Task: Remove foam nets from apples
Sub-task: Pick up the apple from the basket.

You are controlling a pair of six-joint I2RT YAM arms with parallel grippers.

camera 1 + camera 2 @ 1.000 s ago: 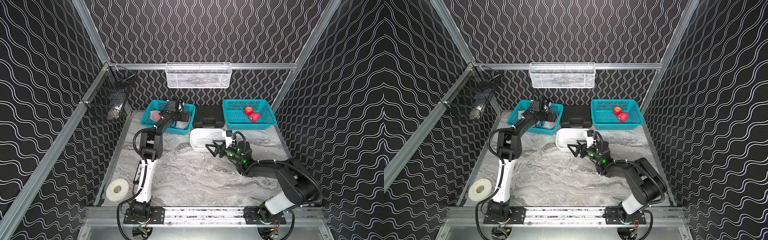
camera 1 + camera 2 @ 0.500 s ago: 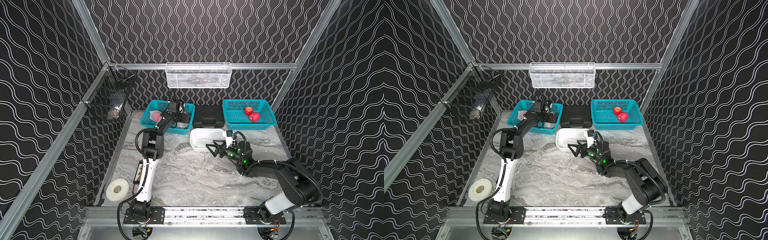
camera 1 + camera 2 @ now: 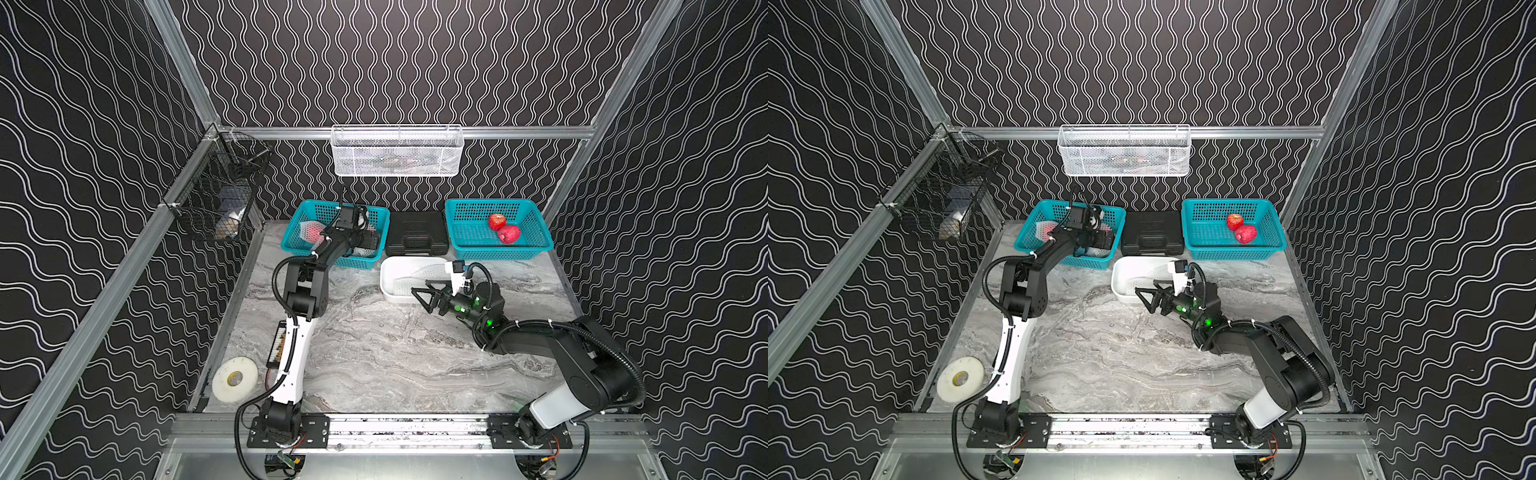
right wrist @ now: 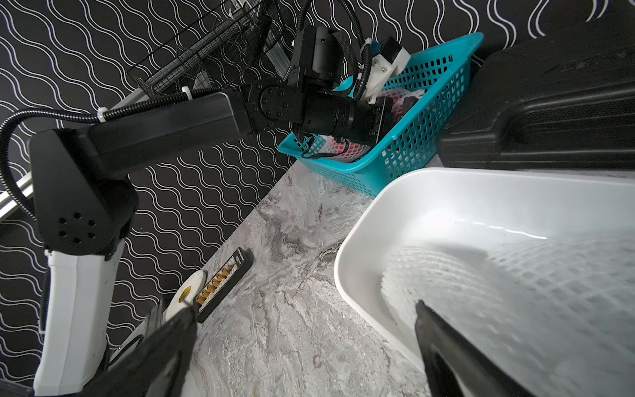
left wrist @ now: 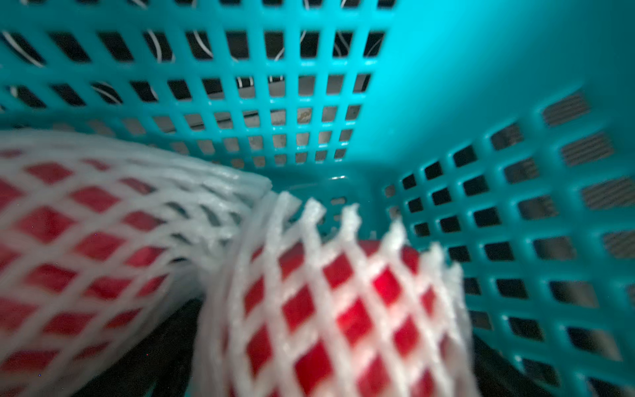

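The left gripper (image 3: 372,245) is down inside the left teal basket (image 3: 357,262), at centre left of both top views by the back wall. Its own wrist and cables hide most of what lies in the basket. In a top view one netted apple (image 3: 309,232) shows at the basket's left end.

The left wrist view is filled in its lower half by two more netted apples, touching each other. One (image 5: 343,309) is at lower centre and the other (image 5: 62,240) at lower left, red skin showing through the white foam nets (image 5: 309,220). Dark finger shapes flank the centre one, so the fingers stand spread wide around it. Whether they touch the net cannot be told.

The right gripper (image 4: 305,307) hovers at the corner of the white tub (image 4: 357,220), fingers (image 4: 446,343) wide apart and holding nothing. One finger is over the tub, the other over the marble tabletop (image 4: 292,343), and the rim passes between them. Empty foam nets (image 4: 515,292) lie in the tub.

Two bare apples (image 3: 497,221) (image 3: 509,235) sit touching in the right teal basket (image 3: 498,251). A black case (image 3: 415,239) stands between the two teal baskets, just behind the tub. A white wire basket (image 3: 397,151) hangs on the back rail and a black wire basket (image 3: 216,199) on the left rail. A tape roll (image 3: 235,379) lies at lower left.
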